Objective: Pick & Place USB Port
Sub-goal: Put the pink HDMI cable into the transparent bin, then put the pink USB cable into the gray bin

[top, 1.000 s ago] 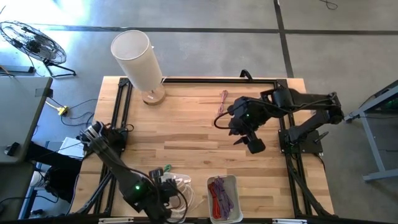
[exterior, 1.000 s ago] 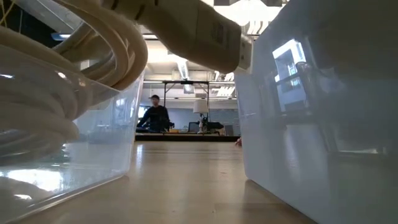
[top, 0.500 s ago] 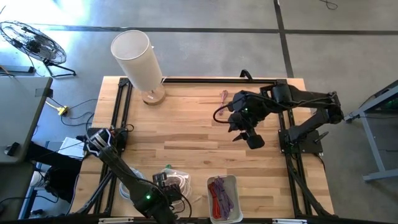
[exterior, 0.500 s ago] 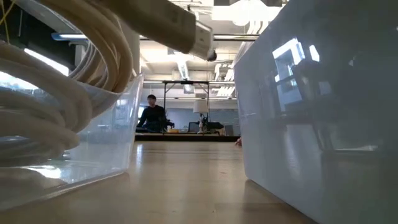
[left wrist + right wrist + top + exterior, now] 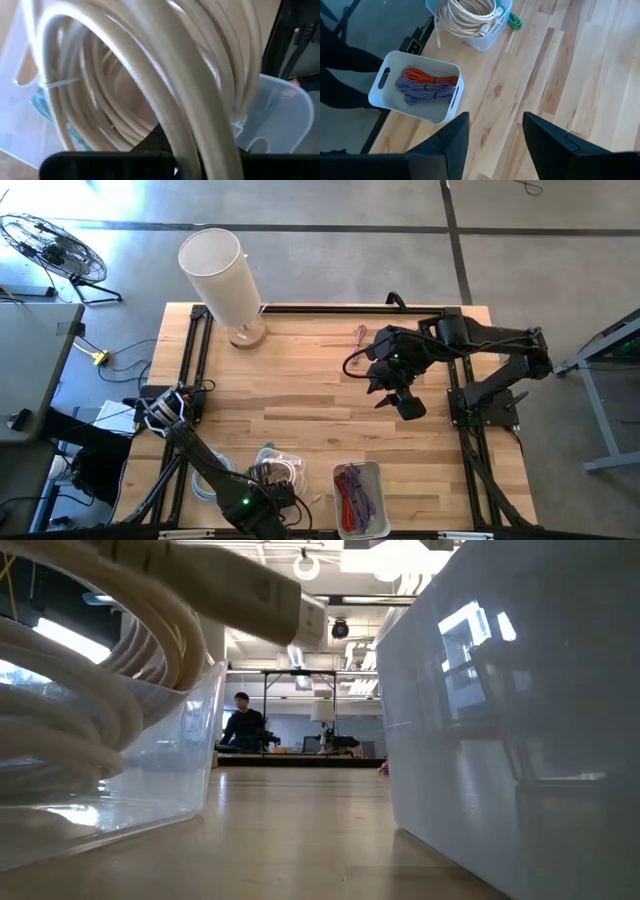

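A coil of white USB cable (image 5: 150, 85) fills a clear bin (image 5: 280, 470) at the table's near edge. My left gripper (image 5: 266, 480) stands over that bin, reaching down into the coil, shut on one strand. In the low view the cable's plug (image 5: 285, 608) hangs in the air above the bin wall (image 5: 180, 760). My right gripper (image 5: 495, 120) is open and holds nothing, hovering above the right half of the table (image 5: 385, 388). My left gripper (image 5: 190, 170) has one white cable strand (image 5: 195, 145) running down between its dark fingers. It comes at the strand from above. The picture's lower edge cuts off the place of contact. The coil is in the bin, with its plug end clear of it.
A white bin (image 5: 358, 498) of purple and orange cables (image 5: 427, 87) stands right of the clear bin. A green cable (image 5: 514, 21) lies beside the clear bin. A red cable (image 5: 358, 335) and a white cylinder lamp (image 5: 220, 275) are near the far edge. A person shows far behind (image 5: 245, 725).
My left arm has shifted over the clear bin, and the white plug has swung toward the left in the low view. My right gripper has drawn a little toward the far edge, then stayed still.
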### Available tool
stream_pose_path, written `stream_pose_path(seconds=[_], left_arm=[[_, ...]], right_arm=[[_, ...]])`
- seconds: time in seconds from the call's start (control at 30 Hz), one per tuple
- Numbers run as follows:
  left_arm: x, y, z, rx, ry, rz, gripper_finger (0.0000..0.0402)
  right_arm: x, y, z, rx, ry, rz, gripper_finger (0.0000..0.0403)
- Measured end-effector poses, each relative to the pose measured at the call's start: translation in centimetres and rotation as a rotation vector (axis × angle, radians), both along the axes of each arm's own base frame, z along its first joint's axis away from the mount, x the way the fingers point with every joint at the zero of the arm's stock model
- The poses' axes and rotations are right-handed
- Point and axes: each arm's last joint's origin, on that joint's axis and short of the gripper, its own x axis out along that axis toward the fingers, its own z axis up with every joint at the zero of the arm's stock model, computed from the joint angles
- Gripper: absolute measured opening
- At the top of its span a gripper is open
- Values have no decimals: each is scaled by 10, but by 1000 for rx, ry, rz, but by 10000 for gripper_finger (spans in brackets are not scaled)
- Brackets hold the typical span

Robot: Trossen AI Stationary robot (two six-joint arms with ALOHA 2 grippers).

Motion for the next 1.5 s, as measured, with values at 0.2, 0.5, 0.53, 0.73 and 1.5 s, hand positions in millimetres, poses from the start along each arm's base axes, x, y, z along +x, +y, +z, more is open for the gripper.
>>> stream_pose_path(seconds=[0.2, 0.5, 0.53, 0.73, 1.5], left_arm=[[-1, -2, 0, -63, 47, 12, 75], [0, 1, 0, -82, 80, 18, 141], [2, 3, 0, -102, 104, 18, 145], [12, 19, 1, -215, 252, -56, 150], [-2, 52, 90, -253, -150, -62, 151]], right_arm=[[-1, 0, -1, 3, 16, -5, 176], [-1, 0, -1, 3, 17, -5, 176], [-1, 0, -1, 3, 17, -5, 176], [-1, 0, -1, 3, 17, -5, 176], [-6, 0, -3, -7, 65, 7, 176]])
